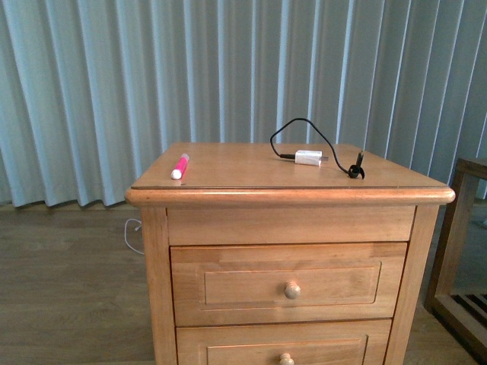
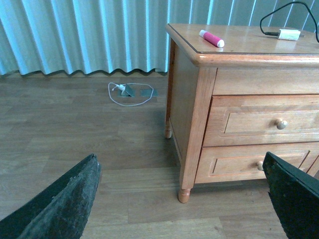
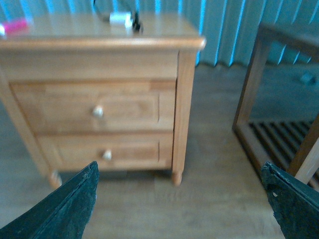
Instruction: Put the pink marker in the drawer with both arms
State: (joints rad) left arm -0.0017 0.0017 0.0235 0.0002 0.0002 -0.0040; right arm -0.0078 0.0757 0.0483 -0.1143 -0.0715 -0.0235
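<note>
Out front: pink marker (image 1: 180,166) lying flat near the left edge of the nightstand's surface (image 1: 251,173), white end toward the front lip. Well apart from it on the same surface, a white plug (image 1: 308,157) with a looping black cable (image 1: 293,125). Underneath, drawer (image 1: 293,283) fully shut, round knob (image 1: 292,289) dead centre, lower drawer (image 1: 285,351) shut as well.

Over to the left wrist view, and only here the left gripper (image 2: 180,157): jaws spread wide, hanging low over the wooden floor (image 2: 75,129), clasping nothing. Marker up ahead of it, higher than the fingers and well apart. Drawer also ahead, nearer the gripper's own height, seen at an angle. Also shown in this view: the nightstand's side panel (image 2: 187,94) and a white cord (image 2: 130,92) on the floor by the curtain (image 2: 75,35).

Right wrist view, blurred: right gripper (image 3: 179,165) likewise gaping wide, low above the floor. Drawer ahead of it, untouched; marker just a pink smear at the far corner of the surface, well apart. Beside the nightstand, a dark slatted wooden frame (image 3: 279,134), glimpsed only at the edge in the front view.
</note>
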